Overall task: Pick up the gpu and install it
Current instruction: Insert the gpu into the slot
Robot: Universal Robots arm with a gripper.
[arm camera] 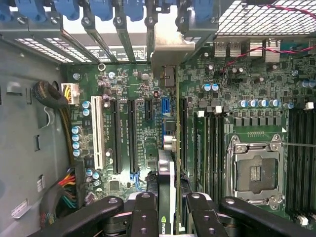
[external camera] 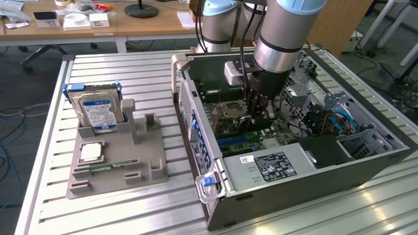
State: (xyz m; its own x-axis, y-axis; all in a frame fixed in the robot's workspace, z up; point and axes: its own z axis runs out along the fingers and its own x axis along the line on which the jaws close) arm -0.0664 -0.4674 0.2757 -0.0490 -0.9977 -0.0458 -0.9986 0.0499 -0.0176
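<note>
The gpu (arm camera: 167, 165) appears edge-on in the wrist view, a thin dark card with its silver end bracket (arm camera: 170, 49) against the case's rear slot openings. My gripper (arm camera: 170, 210) is shut on it, one black finger (arm camera: 144, 212) on each face. The card stands upright over the green motherboard (arm camera: 123, 94), in line with a long black expansion slot (arm camera: 183, 133); I cannot tell whether its edge is seated. In the exterior view, my gripper (external camera: 259, 110) reaches down into the open computer case (external camera: 294, 196), with the gpu (external camera: 243, 126) dark beneath it.
The empty processor socket (arm camera: 254, 173) lies beside the card, and memory slots (arm camera: 301, 148) lie beyond it. A power supply (external camera: 274, 166) and coloured cables (external camera: 326, 120) crowd the case. On the table at the exterior view's left, a grey holder (external camera: 153, 147) carries a hard drive (external camera: 98, 110) and a green memory stick (external camera: 114, 165).
</note>
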